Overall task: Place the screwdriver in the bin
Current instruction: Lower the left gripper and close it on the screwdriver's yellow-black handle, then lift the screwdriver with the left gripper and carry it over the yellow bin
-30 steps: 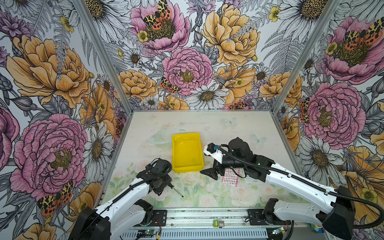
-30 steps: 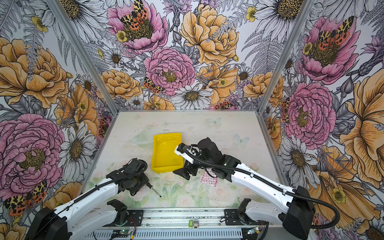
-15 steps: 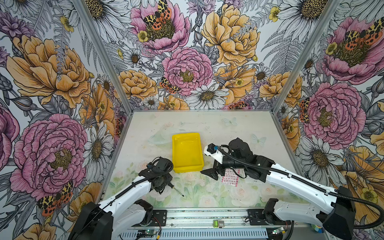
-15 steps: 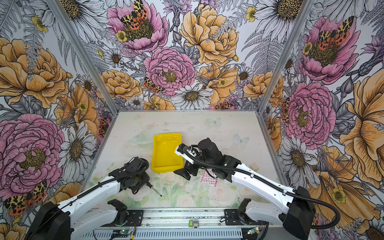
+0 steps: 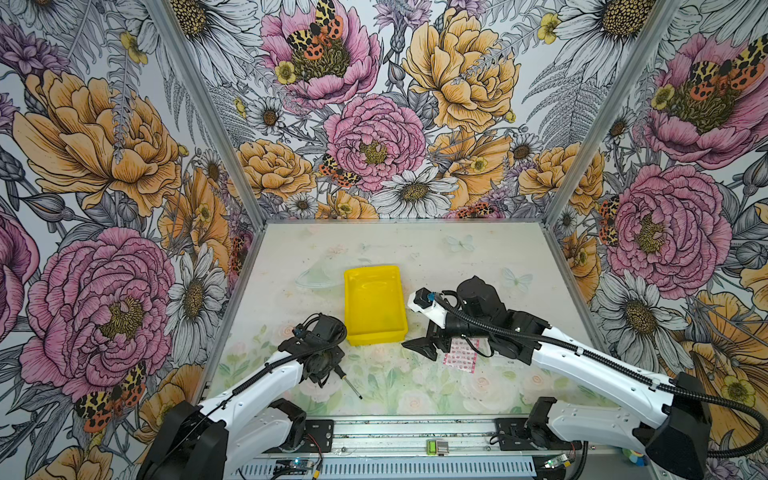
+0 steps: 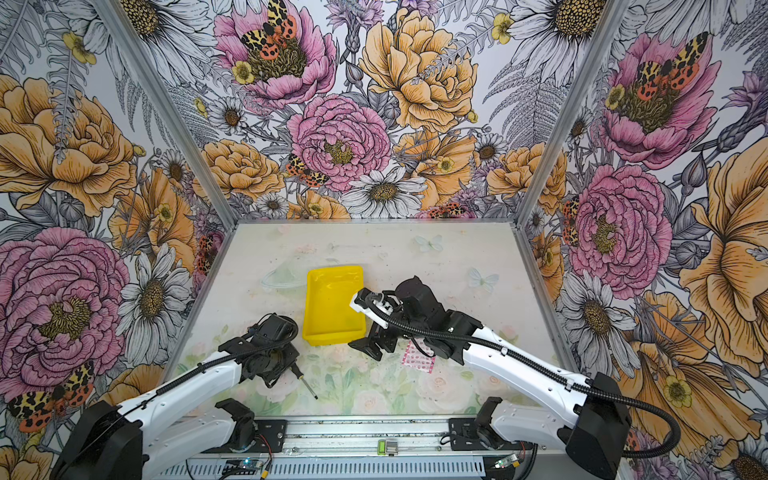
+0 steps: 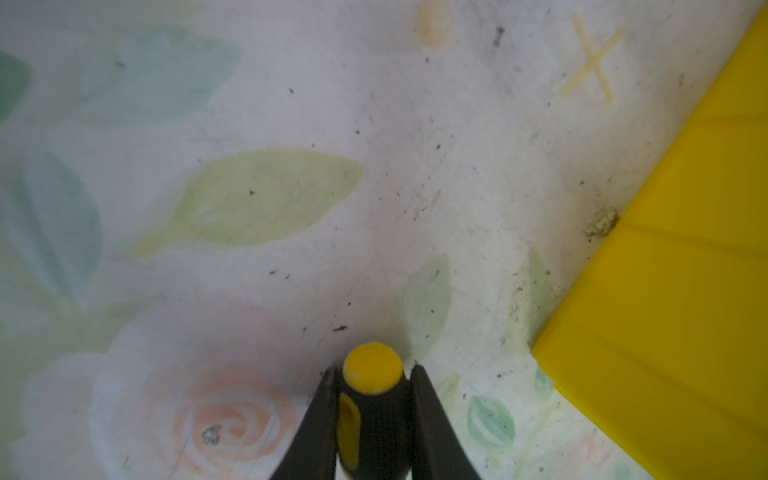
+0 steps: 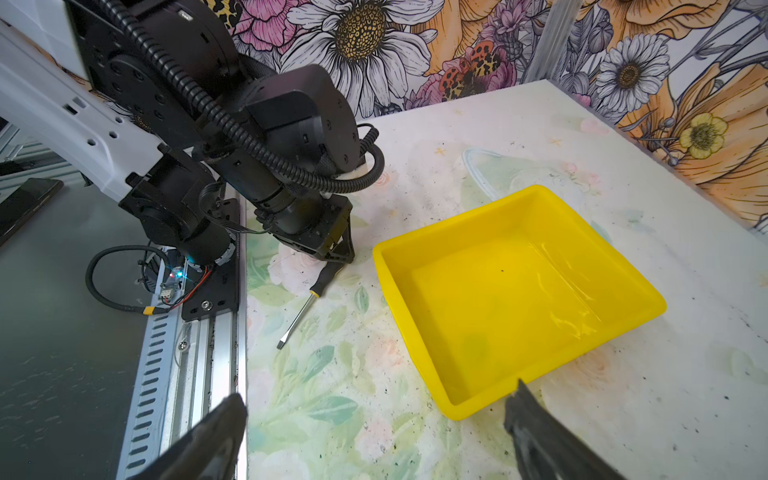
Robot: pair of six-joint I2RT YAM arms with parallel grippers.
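The screwdriver (image 5: 351, 384) (image 6: 306, 384) lies on the floral mat near the front left, its thin shaft pointing toward the front edge. My left gripper (image 5: 328, 368) (image 6: 282, 370) is down over its black-and-yellow handle (image 7: 374, 399). In the left wrist view both black fingers press the handle's sides, so the left gripper (image 7: 372, 369) is shut on it. The yellow bin (image 5: 374, 303) (image 6: 332, 303) (image 7: 685, 291) stands empty just behind and to the right of the left gripper. My right gripper (image 5: 424, 347) (image 8: 376, 392) hovers open, holding nothing, by the bin's (image 8: 511, 299) near right corner.
A pink dotted packet (image 5: 461, 356) (image 6: 417, 359) lies on the mat under the right arm. A metal rail (image 5: 415, 432) runs along the front edge. Flowered walls close in the left, back and right sides.
The left gripper's jaws have closed onto the screwdriver handle. Both arms have stayed almost where they were, and the screwdriver still lies on the mat.
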